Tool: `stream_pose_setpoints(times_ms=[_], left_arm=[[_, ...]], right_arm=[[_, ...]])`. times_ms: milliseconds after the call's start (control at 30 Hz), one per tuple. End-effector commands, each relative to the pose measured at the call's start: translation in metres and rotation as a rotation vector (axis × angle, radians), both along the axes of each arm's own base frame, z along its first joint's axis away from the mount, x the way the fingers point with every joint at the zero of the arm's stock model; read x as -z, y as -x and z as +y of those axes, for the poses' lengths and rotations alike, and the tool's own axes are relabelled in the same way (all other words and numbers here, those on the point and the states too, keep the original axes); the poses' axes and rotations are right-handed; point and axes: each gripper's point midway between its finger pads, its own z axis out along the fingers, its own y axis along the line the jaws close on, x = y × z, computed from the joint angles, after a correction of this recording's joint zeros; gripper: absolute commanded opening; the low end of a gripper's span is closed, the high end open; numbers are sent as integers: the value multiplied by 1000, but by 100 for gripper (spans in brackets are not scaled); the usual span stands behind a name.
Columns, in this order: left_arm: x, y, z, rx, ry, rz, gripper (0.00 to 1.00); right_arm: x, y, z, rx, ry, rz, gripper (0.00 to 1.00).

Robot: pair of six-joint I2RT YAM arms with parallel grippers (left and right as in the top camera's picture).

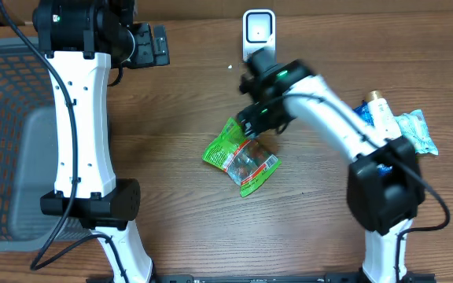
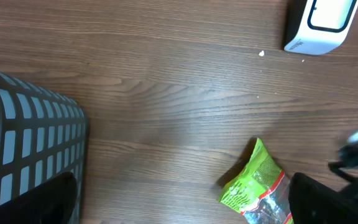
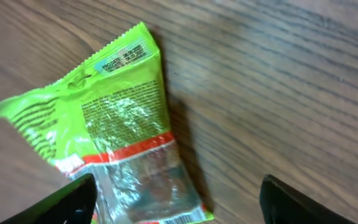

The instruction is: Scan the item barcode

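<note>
– Black fingers (image 3: 67,202) of the right gripper (image 3: 179,202) frame the wrist view, spread wide with nothing pinched. Where's the item?
– It's a crinkly green plastic snack packet with a red band and a clear window (image 3: 123,137), flat on the brown wooden table (image 1: 179,236), mid-table. It lies just below the open jaws, nearer one finger than the other. Whether they touch it, I can't tell.
– Why flat like that?
– The printed back faces up, probably so the barcode can be found.
– And the scanner?
– An upright white barcode scanner (image 1: 258,31) stands at the far edge, beyond the gripper and apart from the packet. I'd judge the packet must be lifted toward it.
– The other arm?
– The left gripper (image 1: 152,45) hangs open at far left, near a grey mesh basket (image 1: 6,141), out of the way.
</note>
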Motion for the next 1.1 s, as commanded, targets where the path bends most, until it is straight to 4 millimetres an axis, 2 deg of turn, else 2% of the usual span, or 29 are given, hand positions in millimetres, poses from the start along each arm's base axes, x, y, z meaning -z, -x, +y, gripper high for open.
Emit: stream_pose_setpoints(times_ms=[0, 267, 467, 600, 667, 833, 900, 1000, 1067], left_arm=[[5, -2, -4, -3, 13, 11, 100], [5, -2, -4, -3, 13, 11, 100], [5, -2, -4, -4, 13, 11, 100], [5, -2, -4, -3, 13, 11, 100], [5, -2, -4, -3, 13, 11, 100], [5, -2, -4, -3, 13, 11, 100], [5, -2, -4, -4, 13, 11, 100], [5, -2, -4, -4, 13, 11, 100], [5, -2, -4, -4, 13, 11, 100]], right_arm=[[-4, 13, 24, -187, -244, 70, 82], [32, 25, 16, -289, -200, 111, 79], [47, 20, 18, -291, -196, 114, 70], [70, 22, 18, -279, -183, 156, 63], [76, 24, 17, -275, -178, 174, 59], [79, 23, 16, -255, -172, 181, 58], [79, 23, 16, -248, -169, 183, 50], [82, 19, 10, -147, -123, 200, 27], [78, 17, 10, -58, -116, 230, 17]])
